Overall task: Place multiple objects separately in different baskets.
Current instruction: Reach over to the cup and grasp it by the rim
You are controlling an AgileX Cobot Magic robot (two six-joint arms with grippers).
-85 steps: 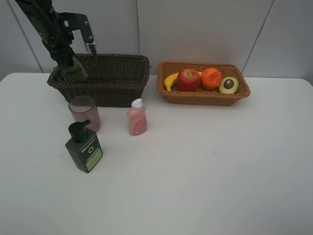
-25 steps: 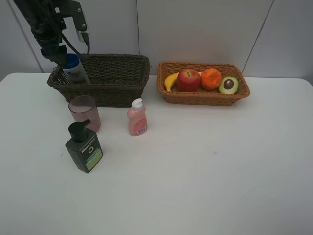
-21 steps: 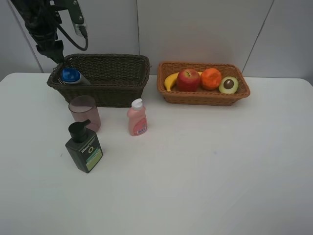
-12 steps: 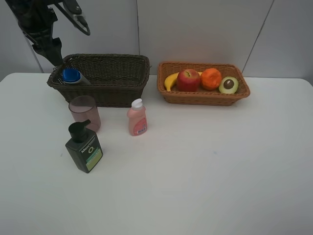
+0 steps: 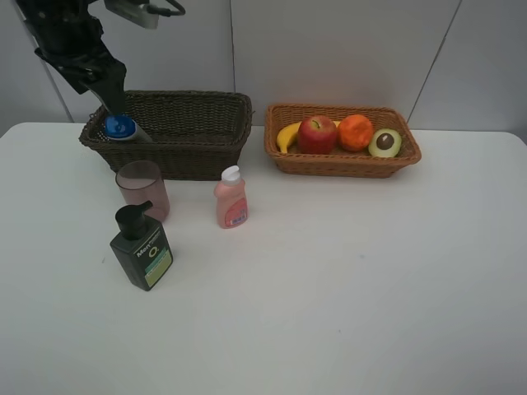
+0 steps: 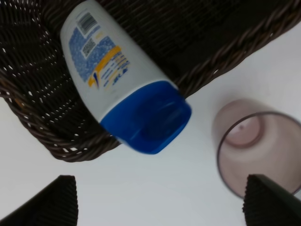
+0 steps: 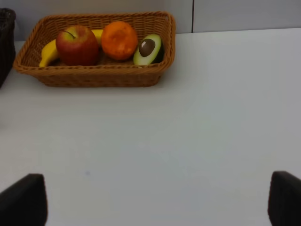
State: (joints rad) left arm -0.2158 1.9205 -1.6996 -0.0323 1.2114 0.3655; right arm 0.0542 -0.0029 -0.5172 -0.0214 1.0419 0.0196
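The white blue-capped shampoo bottle point(image 5: 119, 127) point(image 6: 108, 61) lies tilted in the left end of the dark brown basket point(image 5: 198, 152) point(image 6: 225, 61), its cap on the rim. My left gripper point(image 5: 109, 92) point(image 6: 160, 207) is open and empty just above it. The pink cup point(image 5: 142, 189) point(image 6: 261, 146), dark pump bottle point(image 5: 142, 251) and small pink bottle point(image 5: 231, 199) stand on the table in front of that basket. The light tan basket point(image 5: 342, 164) point(image 7: 94, 77) holds the banana point(image 5: 286, 134), apple point(image 5: 316, 134), orange point(image 5: 355, 132) and avocado half point(image 5: 384, 143). My right gripper point(image 7: 153, 202) is open and empty over the table.
The white table point(image 5: 346, 280) ends at a grey wall point(image 5: 329, 49) right behind both baskets. The two baskets stand side by side with a narrow gap between them.
My left gripper let go of the shampoo bottle, which tipped over onto the basket's rim. The gripper rose, drew back to the left, then swung back over the basket's end.
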